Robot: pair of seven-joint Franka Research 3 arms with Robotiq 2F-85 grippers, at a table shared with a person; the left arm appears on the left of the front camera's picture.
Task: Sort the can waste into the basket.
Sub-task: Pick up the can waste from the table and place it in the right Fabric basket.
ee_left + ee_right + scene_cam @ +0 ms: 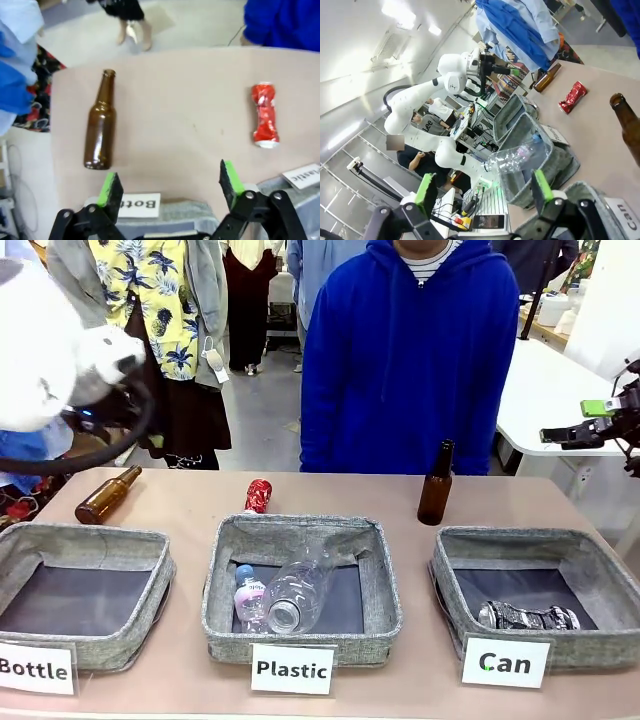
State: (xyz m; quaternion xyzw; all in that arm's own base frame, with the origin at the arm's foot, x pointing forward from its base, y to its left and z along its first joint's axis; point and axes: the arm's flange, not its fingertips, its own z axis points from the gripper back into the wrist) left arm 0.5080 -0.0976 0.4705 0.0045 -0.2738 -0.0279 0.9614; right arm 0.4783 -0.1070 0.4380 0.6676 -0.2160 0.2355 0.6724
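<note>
Ahead-right of the empty, wide-open left gripper (170,182): red can (265,115), long axis running straight away from it. Lies well apart from the right gripper (482,192), also open and empty.

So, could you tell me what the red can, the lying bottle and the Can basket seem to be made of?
Red can: probably thin metal, glossy; it is crumpled with bright creases.
Lying bottle: looks like brown glass, smooth with sharp highlights.
Can basket: grey woven fabric, matte; its walls sag softly.
</note>
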